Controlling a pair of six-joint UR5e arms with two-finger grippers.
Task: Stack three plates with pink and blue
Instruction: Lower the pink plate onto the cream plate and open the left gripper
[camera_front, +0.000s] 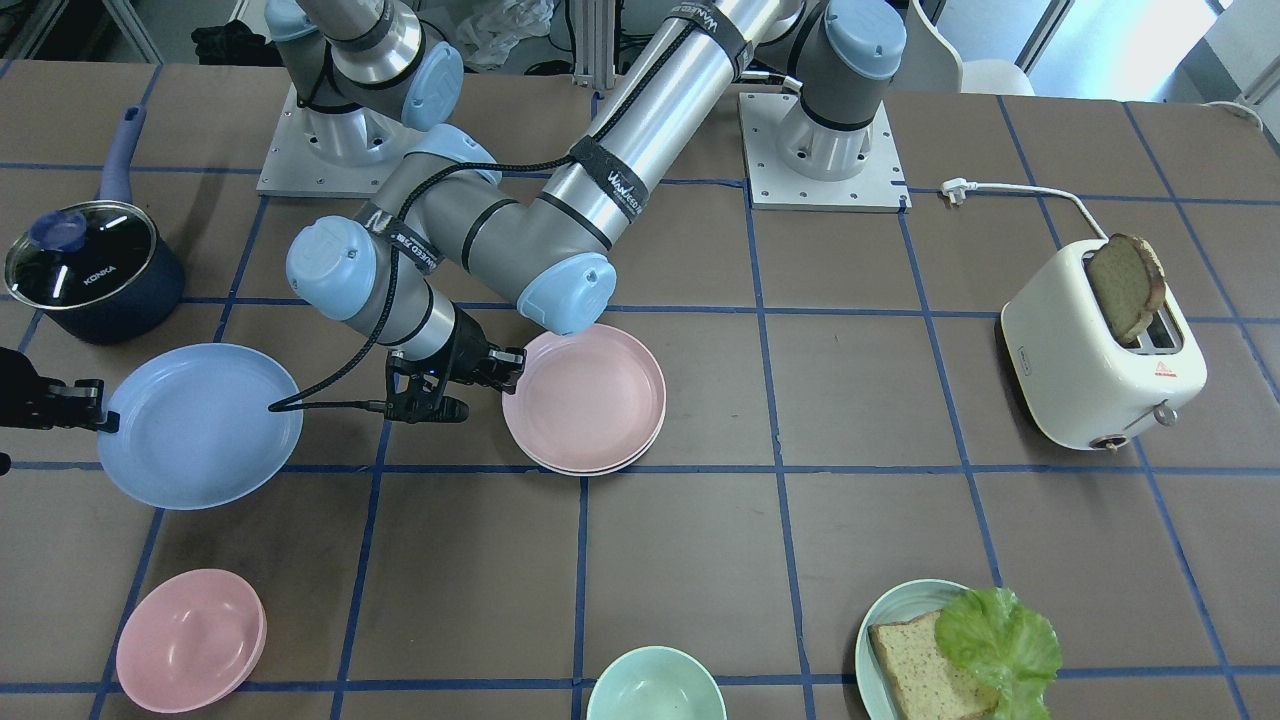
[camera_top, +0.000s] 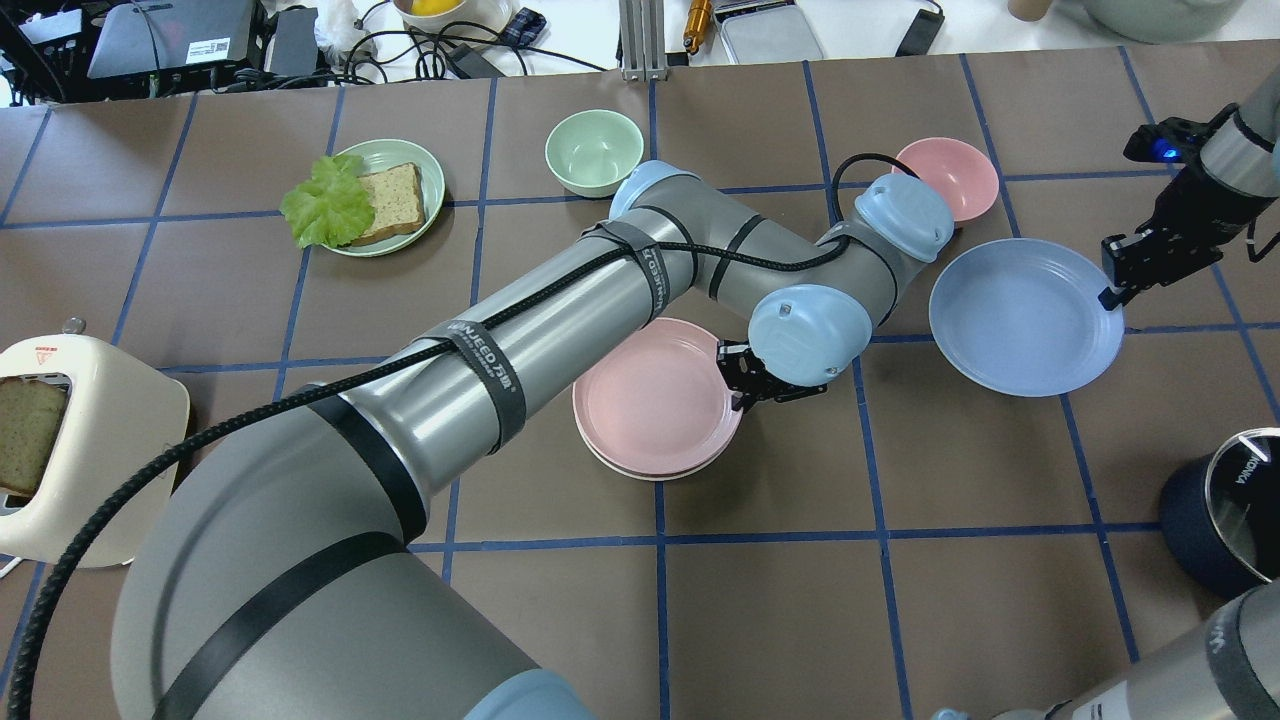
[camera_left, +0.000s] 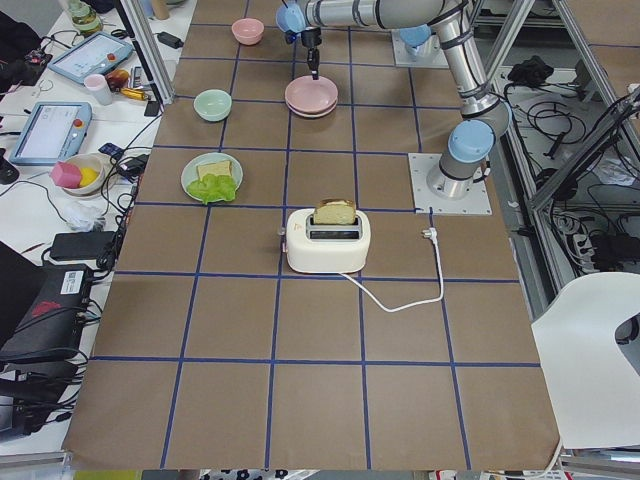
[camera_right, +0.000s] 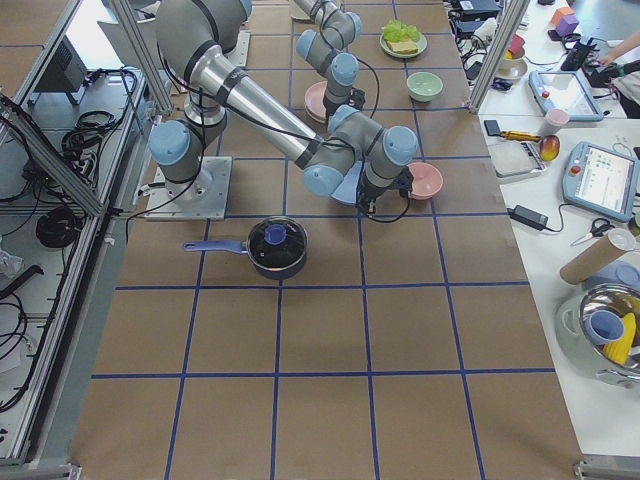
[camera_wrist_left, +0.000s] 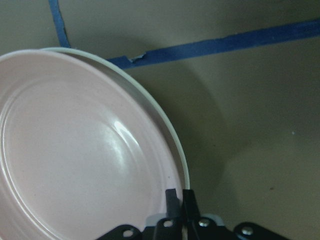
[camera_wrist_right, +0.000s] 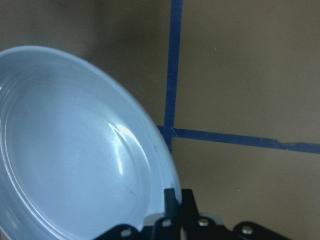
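The pale pink plate (camera_front: 585, 395) lies on the cream-white plate (camera_front: 600, 470), whose rim shows under it, at the table's middle. My left gripper (camera_front: 505, 365) is shut on the pink plate's rim; the left wrist view shows its fingertips (camera_wrist_left: 171, 196) pinching that rim, the white rim (camera_wrist_left: 150, 107) just outside. The light blue plate (camera_front: 200, 425) is held slightly tilted, a little above the table, to one side of the stack. My right gripper (camera_front: 100, 415) is shut on its outer rim, as the right wrist view (camera_wrist_right: 177, 192) shows.
A small pink bowl (camera_front: 190, 640) and a mint bowl (camera_front: 655, 685) sit near the operators' edge. A teal plate with bread and lettuce (camera_front: 960, 650), a white toaster (camera_front: 1100, 350) and a dark lidded pot (camera_front: 90, 265) stand around.
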